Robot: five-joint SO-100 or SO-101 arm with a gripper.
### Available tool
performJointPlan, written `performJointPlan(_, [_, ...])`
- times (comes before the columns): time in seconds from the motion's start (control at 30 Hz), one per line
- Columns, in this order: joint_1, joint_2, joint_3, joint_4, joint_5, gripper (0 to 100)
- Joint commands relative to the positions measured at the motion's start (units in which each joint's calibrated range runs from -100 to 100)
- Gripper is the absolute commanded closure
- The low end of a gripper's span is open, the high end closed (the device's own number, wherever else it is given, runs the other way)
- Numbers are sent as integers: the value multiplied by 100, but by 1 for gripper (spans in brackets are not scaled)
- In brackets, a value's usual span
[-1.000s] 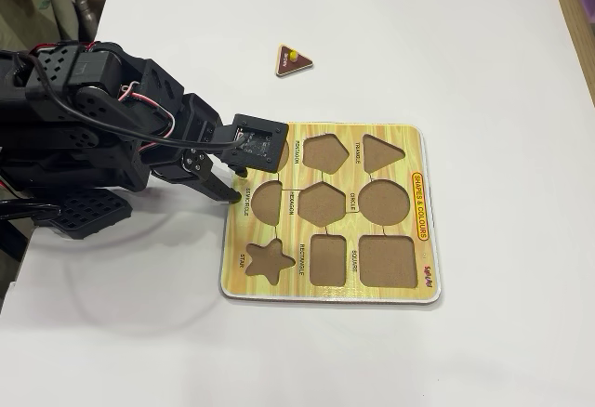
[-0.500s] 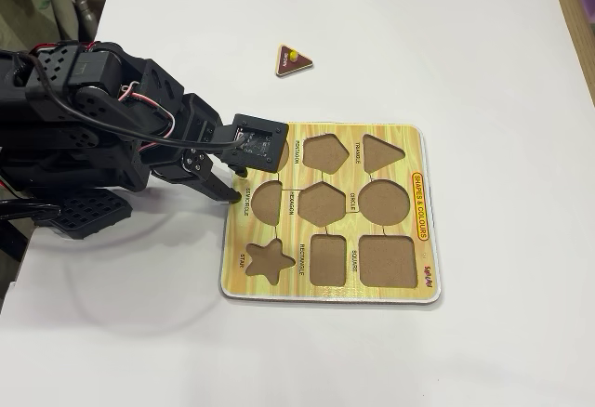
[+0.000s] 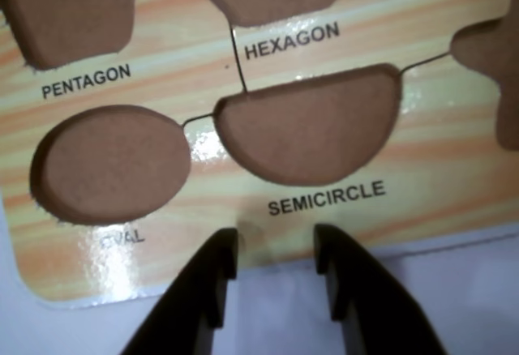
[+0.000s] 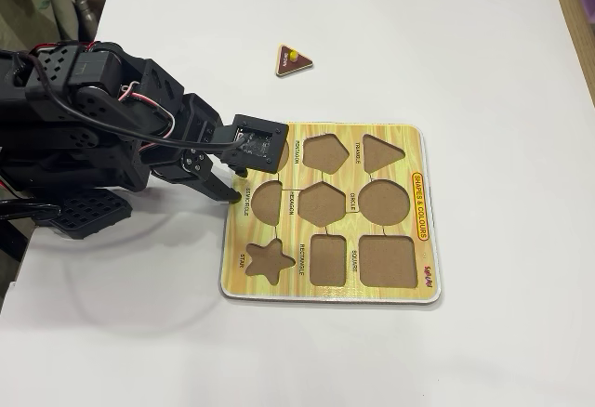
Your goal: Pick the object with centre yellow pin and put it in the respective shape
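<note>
Pick not started yet. Gripper [image 3: 276, 278] is down at the near edge of the puzzle board [image 4: 400, 137], by the semicircle cutout [image 3: 312, 132], jaws parted and carrying nothing. The triangle piece [image 4: 293, 59] is lying on the white table [image 4: 465, 35], well apart from the board, beyond its far edge in the fixed view. It's brownish, flat, with a small yellow pin in the centre. Next move likely needs a swing over to it, then descending around the pin. Triangle slot [image 4: 382, 153] is sitting empty.

Black plastic arm [image 4: 102, 119] w/ boxy servo housings, red/white/black wires, small wrist cam module, tapered black jaws.
</note>
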Motion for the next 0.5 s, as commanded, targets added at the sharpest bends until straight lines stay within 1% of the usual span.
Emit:
performJointPlan(0.0, [40,857,-656,22,-24,88])
performJointPlan(0.1, [40,1878,-1565,100,-24,88])
performJointPlan(0.33, [-38,4874,-4469,117,23,89])
performJointPlan(0.47, [-243,6029,-5881,117,-14,88])
